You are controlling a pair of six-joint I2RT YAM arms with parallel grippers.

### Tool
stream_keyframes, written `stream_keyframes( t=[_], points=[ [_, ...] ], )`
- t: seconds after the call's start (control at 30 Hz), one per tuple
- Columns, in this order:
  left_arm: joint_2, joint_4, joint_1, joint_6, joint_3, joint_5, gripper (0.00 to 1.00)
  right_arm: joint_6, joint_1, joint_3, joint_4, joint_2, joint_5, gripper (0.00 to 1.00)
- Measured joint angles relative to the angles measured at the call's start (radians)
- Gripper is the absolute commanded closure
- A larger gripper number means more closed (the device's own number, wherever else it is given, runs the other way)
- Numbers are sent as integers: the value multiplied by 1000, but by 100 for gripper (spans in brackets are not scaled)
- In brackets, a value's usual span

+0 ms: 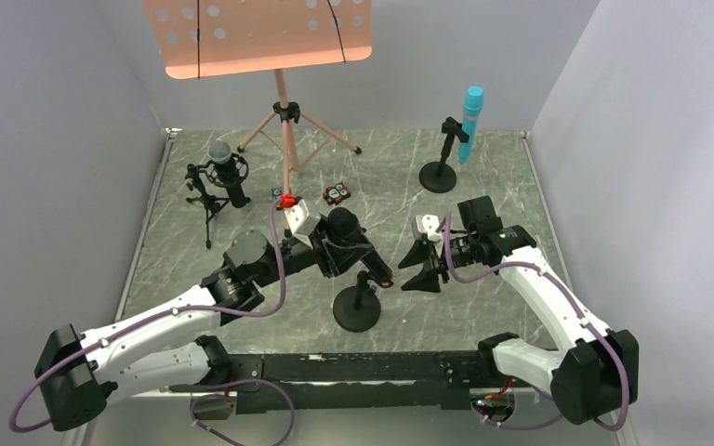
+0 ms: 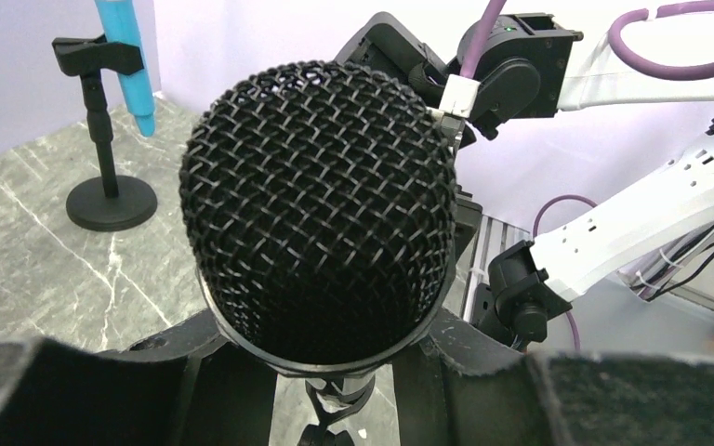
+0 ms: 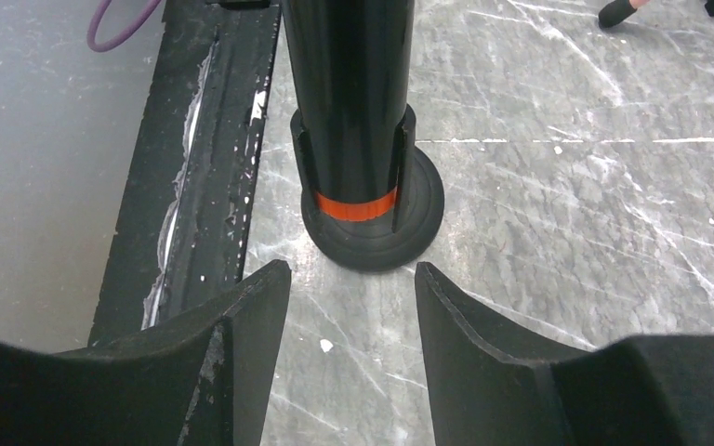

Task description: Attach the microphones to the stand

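The black microphone with the orange end (image 1: 364, 255) lies slanted over a round-based desk stand (image 1: 356, 312). My left gripper (image 1: 339, 240) is shut on it just under its black mesh head (image 2: 316, 204), with a finger (image 2: 74, 390) on each side. In the right wrist view its body sits in the stand's clip (image 3: 402, 158), orange ring (image 3: 355, 205) just above the base (image 3: 423, 209). My right gripper (image 3: 351, 288) stands open and apart from it, nothing between its fingers (image 3: 251, 325). The turquoise microphone (image 1: 470, 121) sits in a back stand. The silver-headed microphone (image 1: 223, 165) sits in a tripod mount.
A peach music stand (image 1: 256, 32) on tripod legs rises at the back centre. Two small pieces, one red-brown and one blue, lie near its foot. Grey walls close in both sides, and a black rail (image 1: 335, 367) runs along the near edge.
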Motion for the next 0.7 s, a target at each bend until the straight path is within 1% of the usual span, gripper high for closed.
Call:
stream_keyframes(
  t=[0.13, 0.23, 0.4, 0.7],
  points=[
    [0, -93, 2, 6, 43, 0, 100, -8, 0, 0, -2, -2, -7, 44],
    [2, -117, 4, 7, 51, 2, 100, -7, 0, 0, -1, -6, -8, 44],
    [45, -122, 10, 6, 70, 21, 100, -6, 0, 0, 1, -12, -8, 44],
    [101, -71, 12, -4, 60, 31, 100, -2, 0, -1, 9, -15, -11, 44]
  ],
)
